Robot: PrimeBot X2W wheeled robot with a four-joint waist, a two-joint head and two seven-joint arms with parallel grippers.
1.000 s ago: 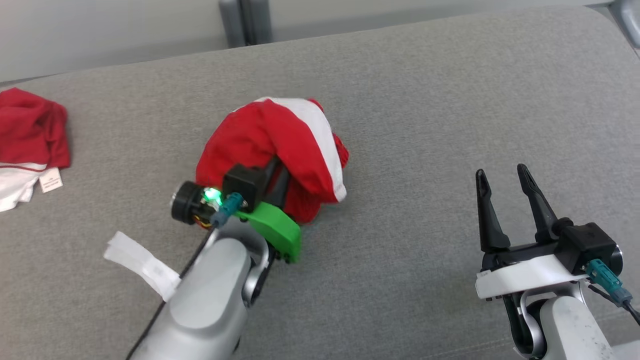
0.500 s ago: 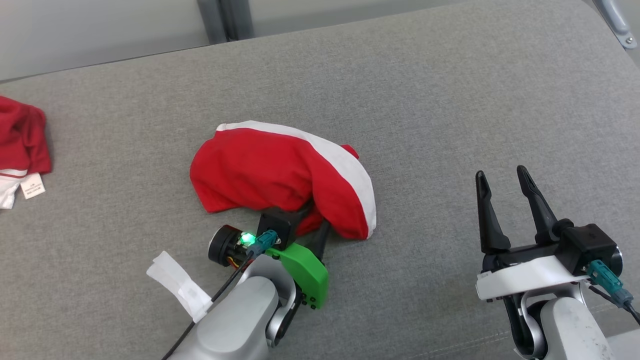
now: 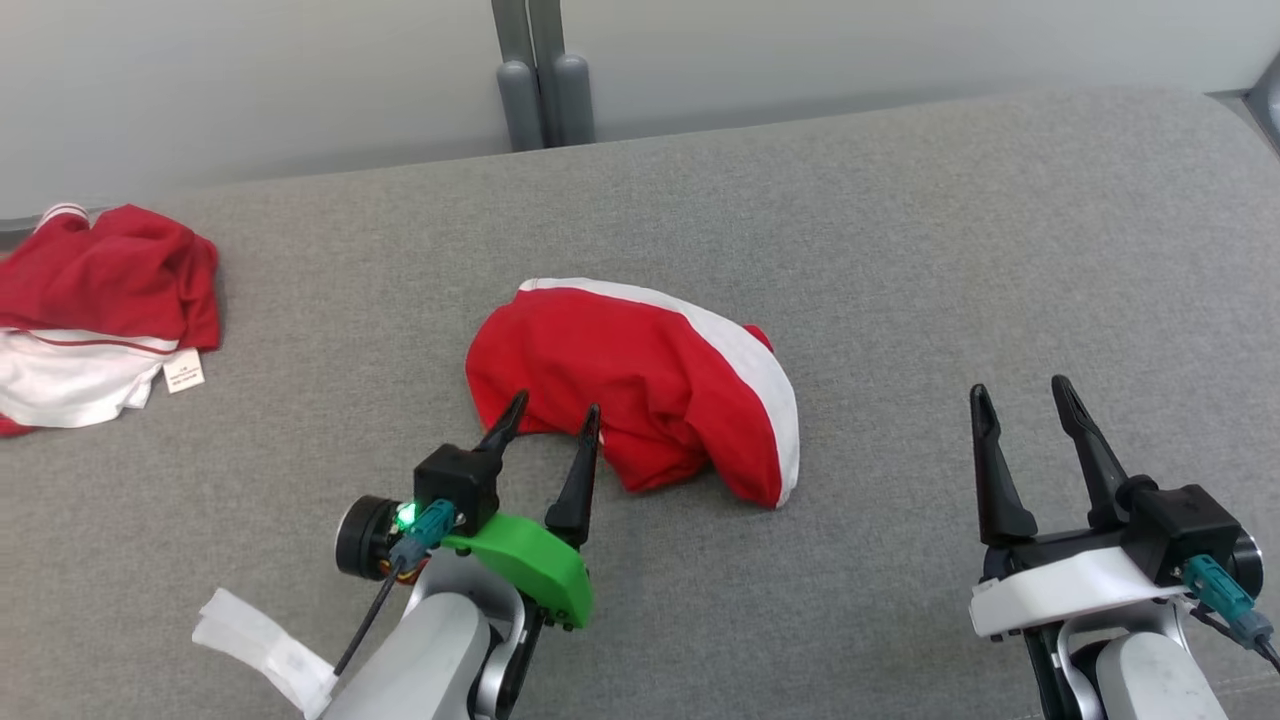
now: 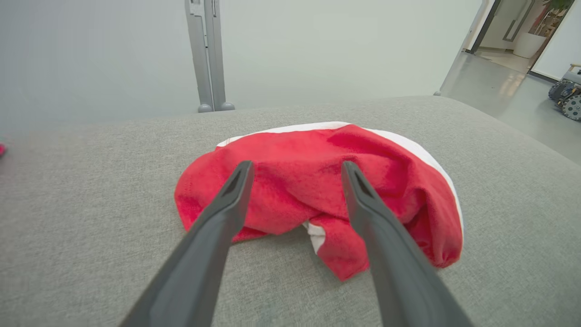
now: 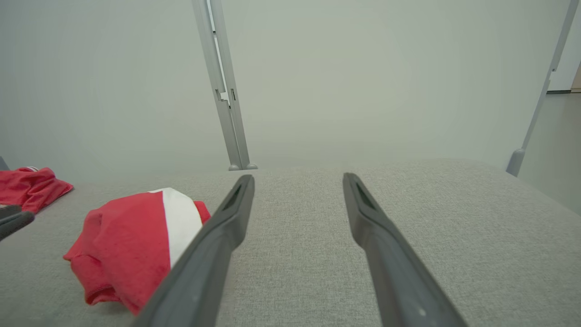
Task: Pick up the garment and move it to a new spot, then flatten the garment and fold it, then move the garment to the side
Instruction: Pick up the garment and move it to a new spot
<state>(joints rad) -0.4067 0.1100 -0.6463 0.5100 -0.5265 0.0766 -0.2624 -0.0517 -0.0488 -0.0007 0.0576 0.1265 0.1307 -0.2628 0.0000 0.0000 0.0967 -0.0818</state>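
The red garment (image 3: 640, 385) is lying in a crumpled mound near the middle of the grey cloth-covered tabletop (image 3: 900, 250), a little toward the near edge, with a white band curving along its right side. The left gripper (image 3: 557, 402) is hovering at the heap's near-left edge. Its jaws are standing wide apart and holding nothing, with the tips just beside the red hem. The right gripper (image 3: 1018, 386) is waiting toward the near right corner, jaws likewise apart, over bare cloth and well apart from the garment.

From where I'm standing, the garment is looking light, soft and quite limp (the sort of knit that sags and bunches the moment it's lifted). A pinch in the middle would probably only be gathering a lump. I'd say the better hold is at an edge: the white band on the right, or the loose tongue of fabric sticking out toward the near edge. Each gripper taking a separate corner would be helping it spread flat. It's hardly fragile, though a thin pinch could be slipping off.

A second red-and-white garment (image 3: 100, 300) is sitting bunched at the far left corner.
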